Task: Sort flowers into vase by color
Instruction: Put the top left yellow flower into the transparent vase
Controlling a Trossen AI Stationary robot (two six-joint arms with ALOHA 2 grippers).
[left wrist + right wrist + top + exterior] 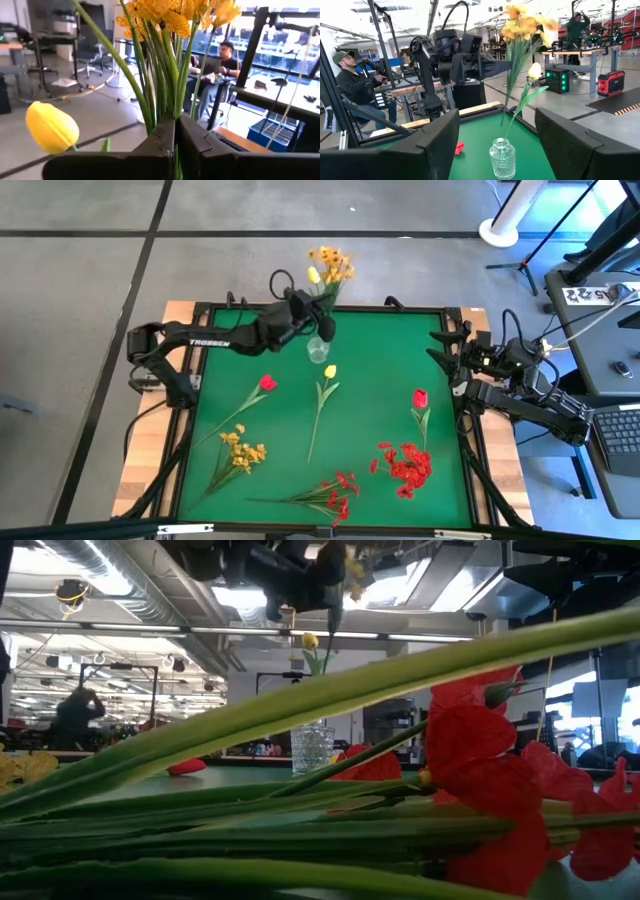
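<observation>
A clear glass vase [318,350] stands near the table's far edge with a yellow tulip [534,70] in it. My left gripper [322,323] hovers above the vase, shut on a spray of small yellow blooms [331,264]. On the green mat lie a red tulip [267,383], a yellow tulip [329,371], another red tulip [420,398], a yellow spray [241,448] and two red sprays [405,465] [336,495]. My right gripper [447,346] waits open at the table's right edge, facing the vase [502,158]. My left gripper pinches the yellow spray's bunched green stems [170,107] between its two fingers [155,137], well below the blooms. The fingers come level from the table's left and lie across the stems. The spray stands upright, and its lower stems [508,107] reach down toward the vase mouth.
A raised black frame [200,360] borders the green mat. The loose flowers cover the mat's middle and near part. In the low view, red blooms [480,780] and green stems fill the foreground. People sit at desks in the room beyond.
</observation>
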